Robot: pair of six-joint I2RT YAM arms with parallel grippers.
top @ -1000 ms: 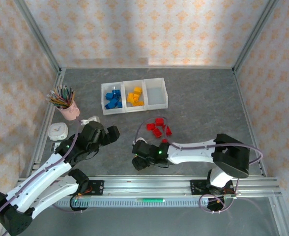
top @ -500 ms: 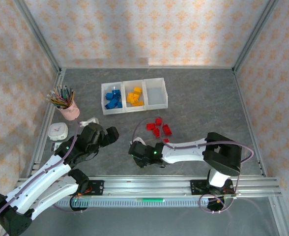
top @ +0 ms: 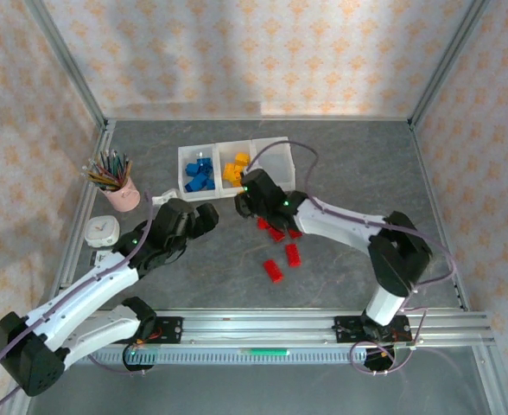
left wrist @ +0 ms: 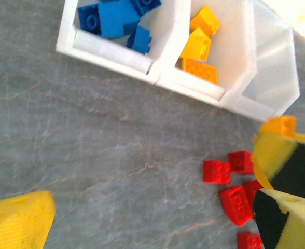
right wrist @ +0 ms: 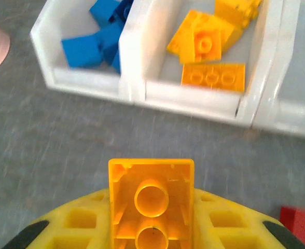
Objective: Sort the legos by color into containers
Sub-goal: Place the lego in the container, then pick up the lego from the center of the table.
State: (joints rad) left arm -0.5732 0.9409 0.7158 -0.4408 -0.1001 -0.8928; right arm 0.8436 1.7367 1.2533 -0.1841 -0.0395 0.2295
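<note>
The right tool (top: 250, 197) pinches one yellow brick (right wrist: 151, 205) just below the row of three white bins (top: 273, 166) at upper centre. It is probably about to drop it into the middle bin, beside three or four yellow bricks (right wrist: 209, 52). The left bin holds about four blue bricks (top: 200, 173). The right bin is empty, likely meant for the five or so red bricks (top: 273, 228) loose on the desk (top: 349, 173). The left tool (top: 204, 220), left of centre, is spread and holds nothing.
</note>
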